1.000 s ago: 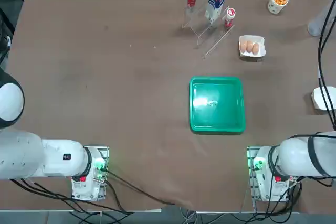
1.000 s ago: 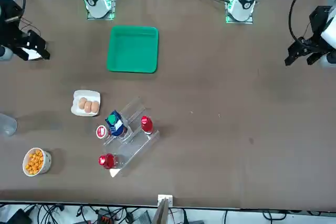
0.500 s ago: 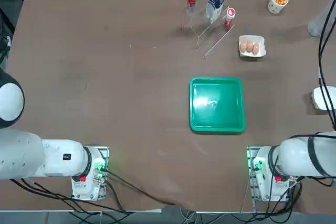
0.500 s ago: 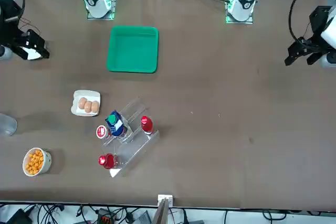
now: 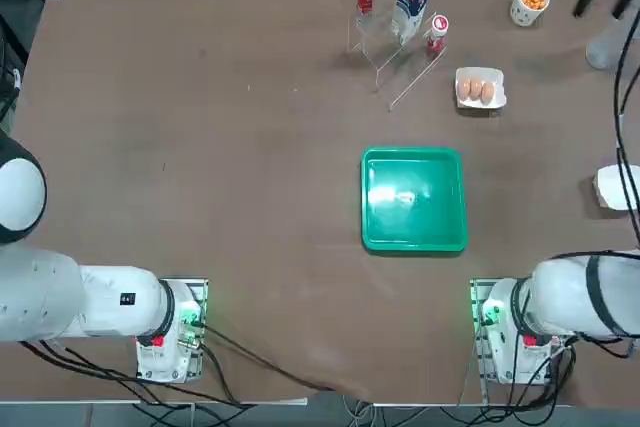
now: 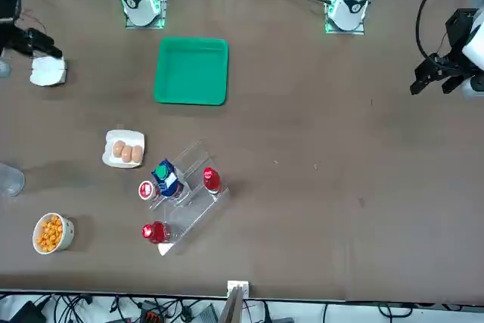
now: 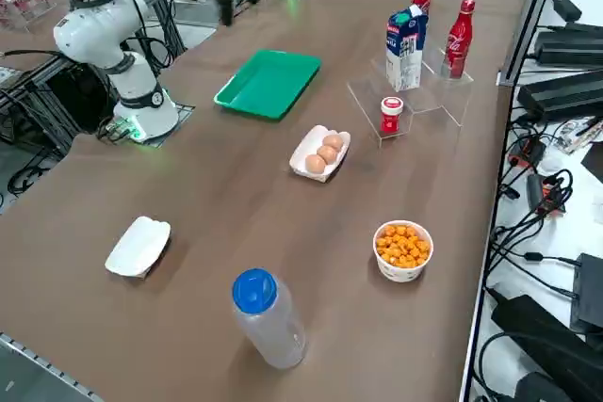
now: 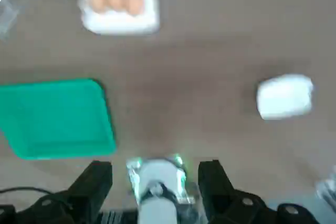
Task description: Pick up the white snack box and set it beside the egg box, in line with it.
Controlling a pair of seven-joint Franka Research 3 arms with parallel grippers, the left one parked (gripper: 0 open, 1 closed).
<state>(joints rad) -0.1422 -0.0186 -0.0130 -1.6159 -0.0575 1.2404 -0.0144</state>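
From here I can see the right gripper [image 8: 155, 182] up above the desk [image 7: 236, 223], its jaws spread open with nothing between them. The white snack box [image 7: 138, 247] sits on the desk on the robot's right-hand side, well apart from the egg box [image 7: 320, 153], which shows three brown eggs [image 7: 327, 154]. Near the egg box lies the green tray [image 7: 268, 83], and on its other side there's a clear stand [image 7: 415, 91] with bottles and a carton. A blue-capped bottle [image 7: 269, 317] and a cup of orange snacks [image 7: 402, 251] stand on the desk too.
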